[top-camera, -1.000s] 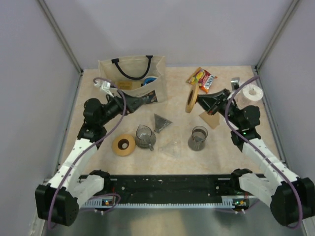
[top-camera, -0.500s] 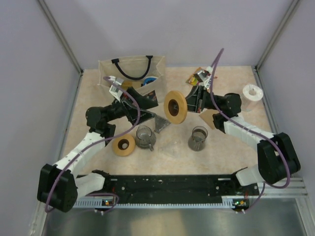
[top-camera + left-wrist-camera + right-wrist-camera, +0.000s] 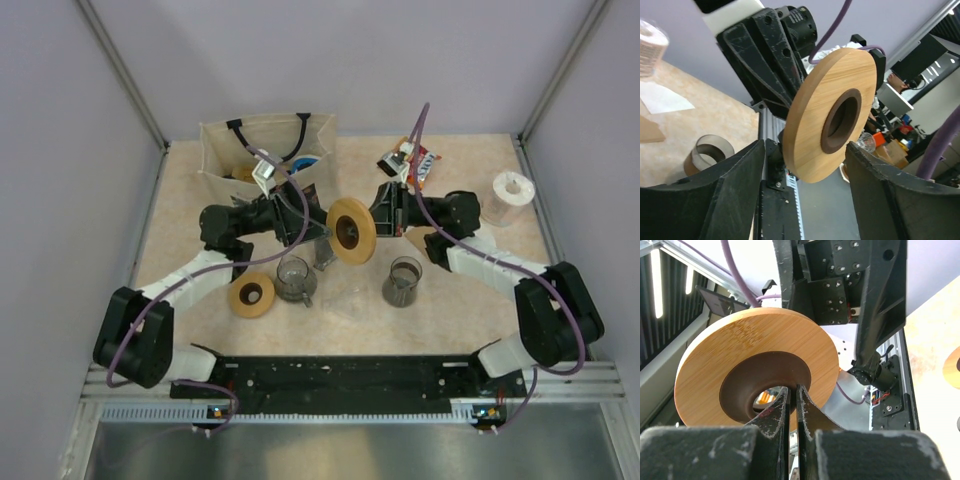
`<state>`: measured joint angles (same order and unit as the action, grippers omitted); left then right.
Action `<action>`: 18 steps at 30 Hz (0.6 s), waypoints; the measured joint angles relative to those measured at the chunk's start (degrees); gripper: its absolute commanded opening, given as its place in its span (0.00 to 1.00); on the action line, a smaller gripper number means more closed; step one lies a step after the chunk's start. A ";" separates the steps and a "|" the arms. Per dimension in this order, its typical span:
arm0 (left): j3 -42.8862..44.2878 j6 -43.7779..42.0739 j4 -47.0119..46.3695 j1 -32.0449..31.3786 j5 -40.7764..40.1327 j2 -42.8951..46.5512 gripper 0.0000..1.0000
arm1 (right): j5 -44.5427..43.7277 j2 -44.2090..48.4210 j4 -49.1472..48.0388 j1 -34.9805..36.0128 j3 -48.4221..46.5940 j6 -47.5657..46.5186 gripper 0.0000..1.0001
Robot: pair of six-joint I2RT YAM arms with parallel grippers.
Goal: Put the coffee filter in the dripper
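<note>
The dripper, a tan wooden ring with a dark cone in its middle, hangs on edge in mid-air over the table's centre. My right gripper is shut on it. In the right wrist view the two fingers pinch the cone's wall at the centre hole of the dripper. My left gripper faces it from the left, open. Its jaws stand on either side of the lower edge of the ring, with gaps on both sides. A tan paper wedge, likely the coffee filter, lies under the right arm.
A second tan ring lies at front left. Two glass cups stand mid-table, with a grey cone and a translucent cone between them. A tote bag, a snack packet and a white roll sit at the back.
The right arm has carried the dripper left to the centre and turned it. The left arm has swung right to meet it, and its jaws have narrowed around the ring.
</note>
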<state>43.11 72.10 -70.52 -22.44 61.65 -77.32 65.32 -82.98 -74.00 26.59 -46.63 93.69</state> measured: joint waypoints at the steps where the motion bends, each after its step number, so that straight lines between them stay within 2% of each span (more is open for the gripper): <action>1: 0.07 0.83 -0.50 -0.39 0.42 -0.44 0.62 | 0.07 -0.33 0.00 0.02 0.00 0.02 0.00; 6: 0.87 3.48 -2.19 -1.79 1.75 -2.56 0.31 | 0.44 -2.99 -0.11 0.28 -1.14 1.44 0.00; 9: 0.96 5.27 -2.89 -1.60 2.32 -3.08 0.19 | 0.90 -3.52 -0.17 0.17 -1.53 2.14 0.00; 12: 1.05 6.10 -4.02 -1.62 2.93 -2.62 0.02 | 1.22 -3.78 -0.35 0.13 -1.53 2.38 0.00; 14: 1.05 6.01 -4.20 -1.66 3.08 -2.38 0.00 | 1.44 -3.78 -0.66 0.20 -1.60 2.40 0.18; 15: 1.05 5.75 -4.20 -1.66 3.04 -2.19 0.00 | 1.51 -3.78 -0.76 0.24 -1.79 2.40 0.31; 16: 1.03 5.44 -4.15 -1.66 2.95 -1.97 0.00 | 1.64 -3.78 -0.76 0.24 -2.03 2.27 0.40; 18: 1.03 4.63 -4.24 -1.81 2.32 -0.98 0.00 | 1.81 -3.78 -0.68 0.04 -2.25 1.40 0.49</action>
<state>44.14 76.73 -74.76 -24.25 63.96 -78.30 67.13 -86.76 -74.67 26.63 -48.88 95.09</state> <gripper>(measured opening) 0.234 0.327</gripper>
